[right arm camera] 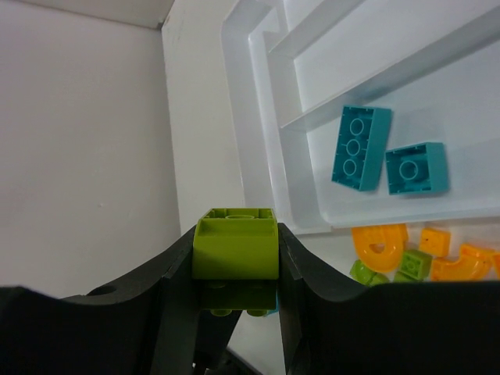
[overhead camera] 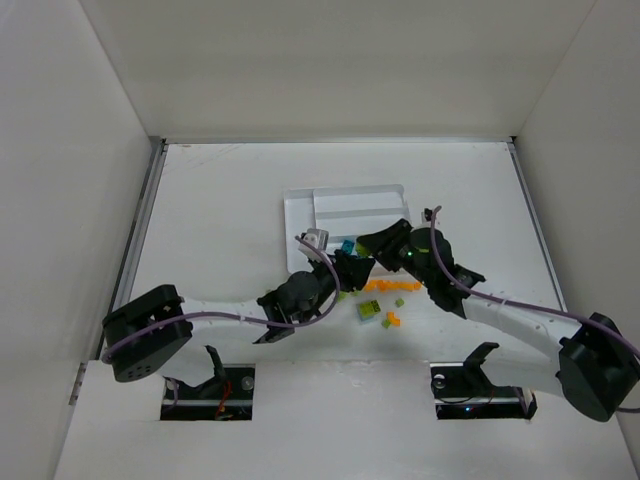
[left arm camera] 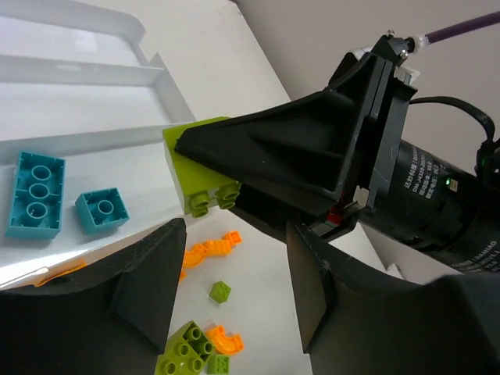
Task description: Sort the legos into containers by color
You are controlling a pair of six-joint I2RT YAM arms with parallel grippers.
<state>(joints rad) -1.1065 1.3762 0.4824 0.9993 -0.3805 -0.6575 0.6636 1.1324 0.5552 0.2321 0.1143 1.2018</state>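
right claw point(right arm camera: 236, 254), lime green lego point(right arm camera: 235, 242) between its jaws

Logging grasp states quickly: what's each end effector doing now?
Left end effector: open, empty.
Right end effector: closed on a lime green lego.

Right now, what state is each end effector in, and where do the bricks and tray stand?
Left end effector: open, empty.
Right end effector: shut on lime brick.
Teal bricks: two, lying in one tray section.
Orange and lime bricks: loose on table, unsorted.
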